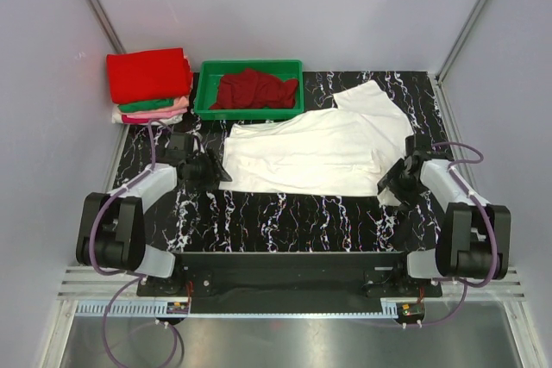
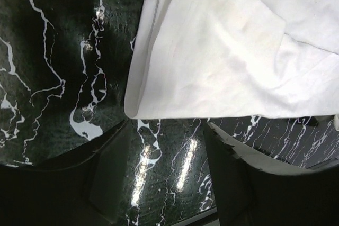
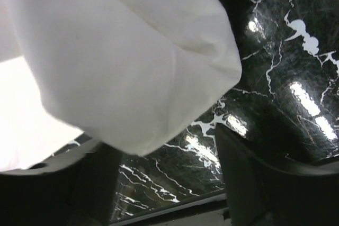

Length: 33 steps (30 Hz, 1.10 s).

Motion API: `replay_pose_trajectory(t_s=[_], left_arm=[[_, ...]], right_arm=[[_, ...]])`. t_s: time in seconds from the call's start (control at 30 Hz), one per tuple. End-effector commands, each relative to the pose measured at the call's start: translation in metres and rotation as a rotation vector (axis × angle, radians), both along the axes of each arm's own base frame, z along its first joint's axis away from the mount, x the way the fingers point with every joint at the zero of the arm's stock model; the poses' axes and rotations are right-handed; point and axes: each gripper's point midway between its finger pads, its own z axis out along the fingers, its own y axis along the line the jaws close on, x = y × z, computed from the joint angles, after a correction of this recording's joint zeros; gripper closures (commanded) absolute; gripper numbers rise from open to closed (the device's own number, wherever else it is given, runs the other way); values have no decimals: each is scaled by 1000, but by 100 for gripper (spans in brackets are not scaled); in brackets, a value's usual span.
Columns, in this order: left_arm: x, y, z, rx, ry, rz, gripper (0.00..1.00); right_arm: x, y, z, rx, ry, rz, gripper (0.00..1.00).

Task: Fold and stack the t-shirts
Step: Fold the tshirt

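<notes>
A white t-shirt of soft, matte cloth is spread, loosely creased, across the middle of the table, whose glossy black surface is veined with white like marble. One sleeve is turned out toward the far right corner. At the far left a stack of folded shirts is seen, red on top, with green and pink beneath. Beside it a rectangular green plastic tray is filled with crumpled red cloth. The left gripper is held just beside the shirt's left hem, its fingers apart over bare table. The right gripper is set at the shirt's near right corner, fingers apart, with a rounded fold of cloth draped over one finger.
</notes>
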Motion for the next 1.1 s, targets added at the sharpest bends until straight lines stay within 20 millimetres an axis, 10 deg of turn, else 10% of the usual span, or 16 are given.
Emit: replay_pose_trajectory(t_s=[0.0,0.2,0.27,0.47,0.8,1.07], left_arm=[[16,-7,4,-27,-63,-25,43],[20,-15,-14,-56,-21,-46,70],[21,-23,-16,-88,-28,-69,100],[24,-20,15,-111,-77,-63,100],[34,72,126,-113,-285,198,100],[14,73,143,-158,-347,189,100]], right_arm=[[28,-12,7,-71,-66,14,29],[37,-31,14,-174,-61,21,100],[38,-43,20,-237,-58,33,100],[39,-75,54,-406,-89,9,100],[31,-148,90,-524,-162,-298,100],[53,-129,156,-416,-495,-308,100]])
